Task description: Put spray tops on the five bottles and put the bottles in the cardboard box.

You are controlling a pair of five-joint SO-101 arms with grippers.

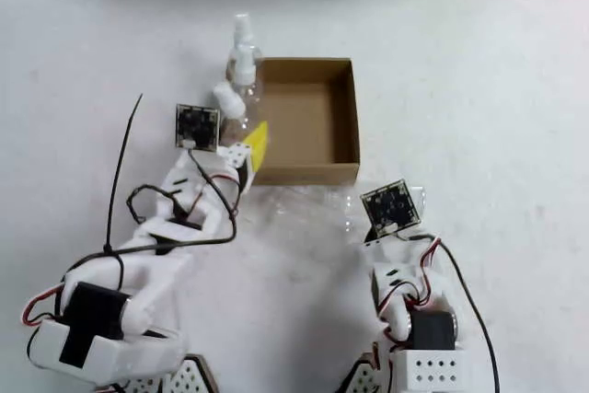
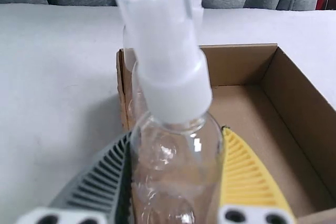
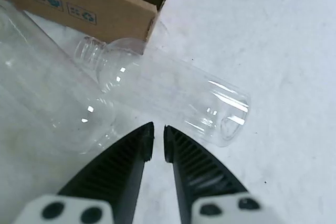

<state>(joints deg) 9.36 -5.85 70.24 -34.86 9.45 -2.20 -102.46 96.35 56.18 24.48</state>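
My left gripper [image 2: 176, 134] is shut on a clear bottle [image 2: 173, 166] that wears a white spray top [image 2: 165, 56]; its grey and yellow fingers press the bottle's sides. In the high view this bottle [image 1: 235, 106] is held tilted at the left wall of the open cardboard box [image 1: 345, 117]. Two more capped bottles [image 1: 243, 43] stand just beyond it. Two topless clear bottles [image 3: 178, 95] lie on the table against the box's near corner. My right gripper [image 3: 157, 132] hovers just short of them, shut with nothing between its black fingers.
The box [image 2: 294, 103] holds the two standing bottles. A black cable tie [image 1: 122, 163] and the left arm's wires [image 1: 175, 218] lie on the white table at the left. The lying bottles [image 1: 308, 207] take up the strip between the box and the right arm [image 1: 405, 292].
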